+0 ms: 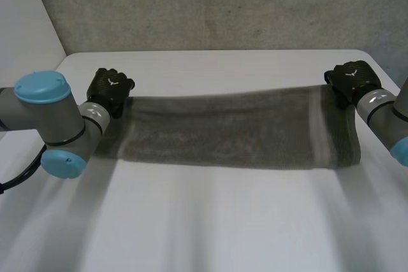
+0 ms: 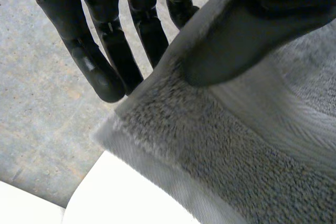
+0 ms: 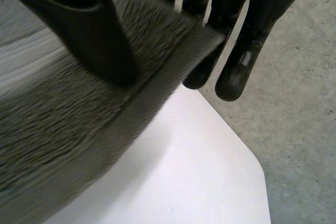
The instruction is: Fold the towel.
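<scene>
A white worktop with rounded far corners is being inspected. A grey, speckled wall is being seen behind it. In the wrist views the grey wall is being seen beyond its far edge.

A dark grey towel, with a paler band near each short end, is being held stretched across the far half of the worktop between the two hands.

The left robot hand is being kept closed on the towel's far left corner. In the left wrist view the thumb is being pressed on the cloth's upper face and the fingers are being laid behind its edge, so the cloth is being pinched. The right robot hand is being kept closed in the same manner on the far right corner, with its thumb above and its fingers behind.

The far long edge is being held taut and nearly straight, and the near long edge is running roughly parallel to it. Whether the near edge is touching the worktop cannot be told.

A broad stretch of white surface is being shown nearer than the towel, and a narrower strip between the towel and the wall. The left arm and right arm are being held at the two sides.
</scene>
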You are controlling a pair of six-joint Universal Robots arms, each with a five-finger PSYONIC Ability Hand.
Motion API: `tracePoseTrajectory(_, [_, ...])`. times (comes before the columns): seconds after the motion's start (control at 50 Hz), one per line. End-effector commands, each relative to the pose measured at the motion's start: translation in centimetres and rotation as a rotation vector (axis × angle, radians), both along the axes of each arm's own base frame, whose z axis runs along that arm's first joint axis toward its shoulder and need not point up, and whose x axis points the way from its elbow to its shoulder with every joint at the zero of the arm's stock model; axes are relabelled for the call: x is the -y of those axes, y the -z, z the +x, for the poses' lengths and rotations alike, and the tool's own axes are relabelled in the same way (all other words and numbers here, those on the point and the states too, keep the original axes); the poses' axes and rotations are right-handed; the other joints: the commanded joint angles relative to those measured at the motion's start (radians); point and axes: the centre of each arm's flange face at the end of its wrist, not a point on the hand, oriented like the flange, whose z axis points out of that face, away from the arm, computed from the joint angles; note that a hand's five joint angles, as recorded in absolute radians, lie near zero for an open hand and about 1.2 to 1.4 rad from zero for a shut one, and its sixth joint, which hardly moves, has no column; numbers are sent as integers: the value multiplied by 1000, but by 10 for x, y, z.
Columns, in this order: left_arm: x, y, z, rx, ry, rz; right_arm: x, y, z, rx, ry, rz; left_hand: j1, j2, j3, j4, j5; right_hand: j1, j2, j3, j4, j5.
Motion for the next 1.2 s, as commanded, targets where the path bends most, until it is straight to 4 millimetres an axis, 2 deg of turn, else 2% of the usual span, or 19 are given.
tracePoseTrajectory(0.02, [-5,4,-1,4,-23,1,-1,4,0,11,9,15,-1200,-1197,-1215,-1197,-1374,-807,-799,-811,-814,-800])
tracePoseTrajectory(0.12, [-3,-5,5,-4,-109,-18,-5,5,-2,28,14,24,-1246,-1242,-1260,-1242,-1420,-807,-799,-811,-814,-800])
tracePoseTrajectory(0.16, [-3,-11,7,-10,-130,-31,-11,-18,-5,42,17,-35,-1246,-1242,-1260,-1242,-1420,-807,-799,-811,-814,-800])
tracePoseTrajectory(0.18, [-5,-18,8,-21,-138,-38,-11,-18,-5,42,18,-35,-1246,-1242,-1260,-1242,-1420,-807,-799,-811,-814,-800])
tracePoseTrajectory(0.22, [-7,-23,9,-38,-139,-41,-23,-43,-6,59,18,-95,-1246,-1242,-1260,-1242,-1420,-807,-799,-811,-814,-800])
tracePoseTrajectory(0.3, [-16,-37,15,-96,-146,-33,-35,-51,-6,69,14,-100,-1246,-1242,-1260,-1242,-1420,-807,-799,-811,-814,-800])
tracePoseTrajectory(0.42, [-25,-40,21,-113,-153,-17,-62,-56,-9,68,12,-80,-1246,-1242,-1260,-1242,-1420,-807,-799,-811,-814,-800])
tracePoseTrajectory(0.52, [-38,-23,25,-90,-150,46,-82,-49,-9,61,-15,-35,-1228,-1225,-1243,-1225,-1403,-807,-799,-811,-814,-800])
tracePoseTrajectory(0.6, [-47,-22,27,-88,-126,65,-95,-32,-23,57,-5,69,-1225,-1222,-1240,-1222,-1400,-807,-799,-811,-814,-800])
tracePoseTrajectory(0.72, [-70,-22,28,-121,-37,119,-111,-10,-25,49,-30,226,-1225,-1222,-1240,-1222,-1400,-807,-799,-811,-814,-800])
tracePoseTrajectory(0.78, [-77,-25,27,-159,-9,133,-110,-6,-26,42,-31,232,-1222,-1219,-1237,-1219,-1397,-782,-774,-787,-789,-775])
tracePoseTrajectory(0.86, [-81,-30,26,-218,-3,138,-98,9,-32,13,-22,243,-1214,-1210,-1228,-1210,-1388,-680,-672,-684,-686,-672])
tracePoseTrajectory(1.0, [-81,-30,27,-230,-6,141,-81,38,-36,-7,-16,295,-1214,-1210,-1228,-1210,-1388,-548,-540,-552,-554,-540])
tracePoseTrajectory(1.1, [-79,-31,29,-231,-11,138,-76,47,-37,-6,-13,315,-1214,-1210,-1228,-1210,-1388,-448,-440,-452,-454,-440])
tracePoseTrajectory(1.12, [-78,-31,29,-232,-12,135,-74,51,-37,-8,-11,324,-1214,-1210,-1228,-1210,-1388,-331,-324,-336,-338,-324])
tracePoseTrajectory(1.14, [-78,-31,29,-234,-12,129,-72,52,-39,-6,-6,323,-1211,-1207,-1225,-1207,-1385,24,32,20,18,32])
tracePoseTrajectory(1.16, [-78,-31,29,-234,-12,129,-72,52,-39,-6,-6,323,-1211,-1207,-1225,-1207,-1385,28,36,24,22,36])
tracePoseTrajectory(1.18, [-78,-31,29,-235,-11,126,-69,52,-43,2,9,316,-1214,-1210,-1228,-1210,-1388,411,418,406,404,418])
tracePoseTrajectory(1.2, [-78,-31,29,-235,-11,126,-69,52,-43,2,9,316,-1214,-1210,-1228,-1210,-1388,414,422,410,408,422])
